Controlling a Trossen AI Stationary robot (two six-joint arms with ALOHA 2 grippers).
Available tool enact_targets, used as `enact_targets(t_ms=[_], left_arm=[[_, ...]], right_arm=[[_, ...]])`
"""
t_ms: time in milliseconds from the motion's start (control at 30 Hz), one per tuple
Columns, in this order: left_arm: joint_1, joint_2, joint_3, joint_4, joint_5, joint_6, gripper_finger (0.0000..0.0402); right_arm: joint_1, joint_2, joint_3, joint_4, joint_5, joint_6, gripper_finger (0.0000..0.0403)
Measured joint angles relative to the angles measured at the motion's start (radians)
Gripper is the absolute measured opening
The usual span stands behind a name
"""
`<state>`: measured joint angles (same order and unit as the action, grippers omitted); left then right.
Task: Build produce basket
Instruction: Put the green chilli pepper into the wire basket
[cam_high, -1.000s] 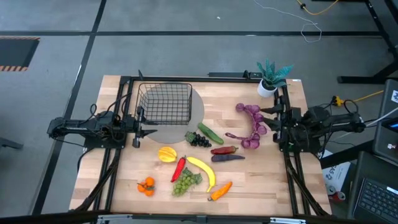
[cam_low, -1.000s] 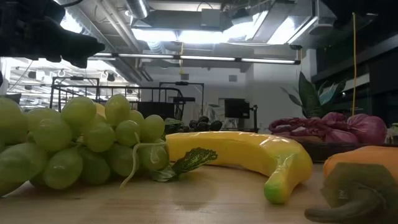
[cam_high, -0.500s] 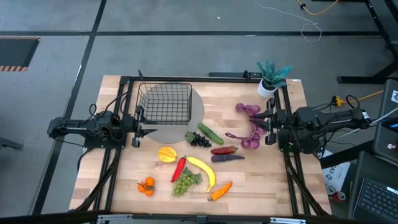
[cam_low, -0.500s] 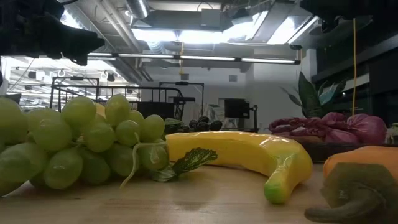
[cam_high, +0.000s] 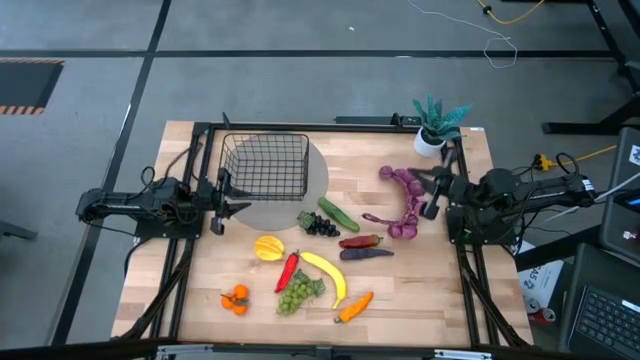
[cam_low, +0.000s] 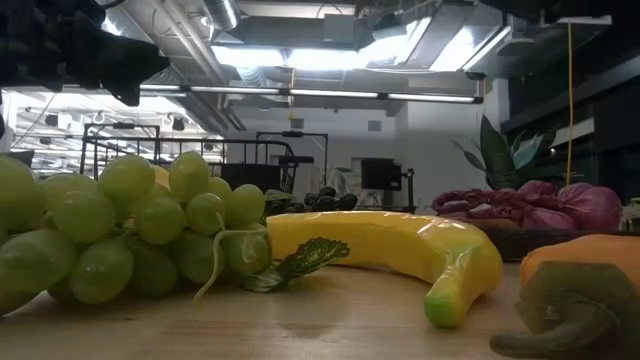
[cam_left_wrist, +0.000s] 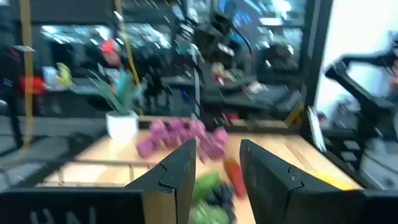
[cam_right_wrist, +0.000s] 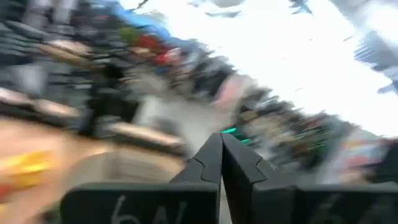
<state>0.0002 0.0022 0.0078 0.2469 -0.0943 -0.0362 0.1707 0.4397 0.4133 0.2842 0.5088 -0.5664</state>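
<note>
The black wire basket (cam_high: 265, 165) stands on a grey round mat near the table's far-left part. The produce lies loose on the wood: purple string (cam_high: 405, 195), cucumber (cam_high: 338, 213), dark grapes (cam_high: 320, 225), red chili (cam_high: 288, 268), eggplant (cam_high: 365, 253), banana (cam_high: 328, 275), green grapes (cam_high: 298, 293), orange pepper and oranges (cam_high: 235, 298). My left gripper (cam_high: 235, 204) (cam_left_wrist: 217, 165) hovers open at the basket's near-left corner. My right gripper (cam_high: 425, 192) (cam_right_wrist: 222, 155) is shut, raised beside the purple string's right side.
A teal potted plant in a white pot (cam_high: 435, 125) stands at the far-right corner. Dark arm frames run along both table sides. The grey mat (cam_high: 300, 195) reaches out from under the basket. Bare wood shows along the near edge.
My right gripper has moved a little toward the table's left, coming over the right side of the purple string, and has turned as it went. The produce and the basket have stayed where they were.
</note>
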Motion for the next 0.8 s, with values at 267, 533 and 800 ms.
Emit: enact_targets(t_ms=[267,533,800], left_arm=[[0.000,0.000,0.000,0.130,-0.033,0.117,0.0120],[0.000,0.000,0.022,0.161,-0.197,0.111,0.0120],[0.000,0.057,0.109,0.063,-0.236,-0.051,0.0120]], right_arm=[[-0.044,0.020,0.001,0.179,0.121,-0.106,0.0057],[-0.103,0.078,0.001,0.218,0.118,0.016,0.0196],[-0.160,0.124,0.001,0.299,0.076,0.019,0.0251]])
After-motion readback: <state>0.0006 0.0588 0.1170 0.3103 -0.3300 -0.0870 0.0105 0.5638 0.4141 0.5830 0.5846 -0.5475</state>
